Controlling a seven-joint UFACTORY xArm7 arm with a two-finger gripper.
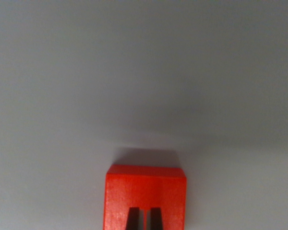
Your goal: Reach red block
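Red block [145,194], square-edged, flat on pale surface, directly behind two dark fingertips [133,218], centred on narrow gap between them.

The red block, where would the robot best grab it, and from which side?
Probably from straight above, closing on the red block's two flat side faces, at the wrist view's left and right. It lies square and alone on the grey surface; the two dark tips already sit over it.

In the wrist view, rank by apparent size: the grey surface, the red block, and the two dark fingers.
1. Grey surface, filling most of the frame.
2. Red block, cut off by the bottom edge.
3. The two fingers: both look alike, so unranked; nearness to the camera makes true size unsure.
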